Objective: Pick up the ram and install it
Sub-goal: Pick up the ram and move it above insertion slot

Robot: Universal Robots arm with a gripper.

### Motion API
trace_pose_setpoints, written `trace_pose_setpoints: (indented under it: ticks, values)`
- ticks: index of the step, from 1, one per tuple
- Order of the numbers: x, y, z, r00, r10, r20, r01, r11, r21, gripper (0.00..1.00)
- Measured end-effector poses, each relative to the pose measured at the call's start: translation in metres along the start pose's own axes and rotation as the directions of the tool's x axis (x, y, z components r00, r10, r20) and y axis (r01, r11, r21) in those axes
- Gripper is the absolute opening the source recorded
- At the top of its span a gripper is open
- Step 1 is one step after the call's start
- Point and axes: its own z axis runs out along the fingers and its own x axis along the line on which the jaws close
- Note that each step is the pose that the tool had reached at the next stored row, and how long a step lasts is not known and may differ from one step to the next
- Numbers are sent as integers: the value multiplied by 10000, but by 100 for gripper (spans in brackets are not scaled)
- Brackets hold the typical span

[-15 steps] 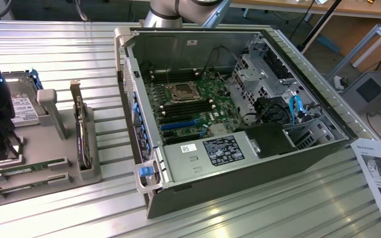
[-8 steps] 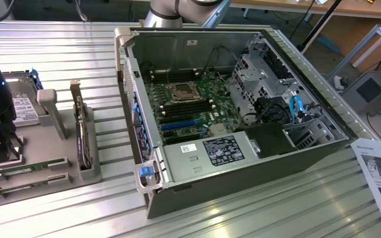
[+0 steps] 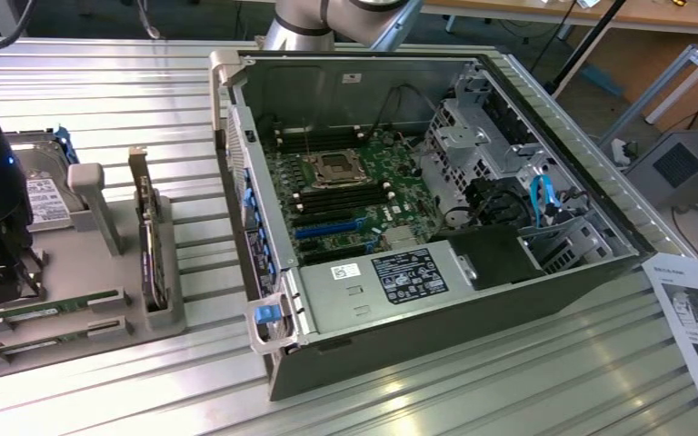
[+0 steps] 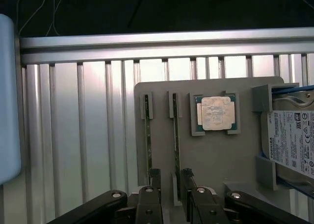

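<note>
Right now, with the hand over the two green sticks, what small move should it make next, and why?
Probably lower the hand gently. Its open fingers stand on either side of the ram, which lies on edge in the gray holder, the second stick outside them. How low the tips are, I cannot tell.

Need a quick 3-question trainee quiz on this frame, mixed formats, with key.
1. True or false: the ram already sits in a motherboard slot.
2. The gripper, open, is lined up on: A) the ram, B) the hard drive, C) the processor.
3. How many green sticks stand in the tray?
Key: 1 false; 2 A; 3 two.
</note>
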Motion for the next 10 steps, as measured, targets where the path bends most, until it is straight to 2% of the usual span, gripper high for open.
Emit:
trace_pose_setpoints:
  ticks: [10]
  values:
    - [1, -4, 88, 10000, -5, 0, 5, 10000, 0, 30]
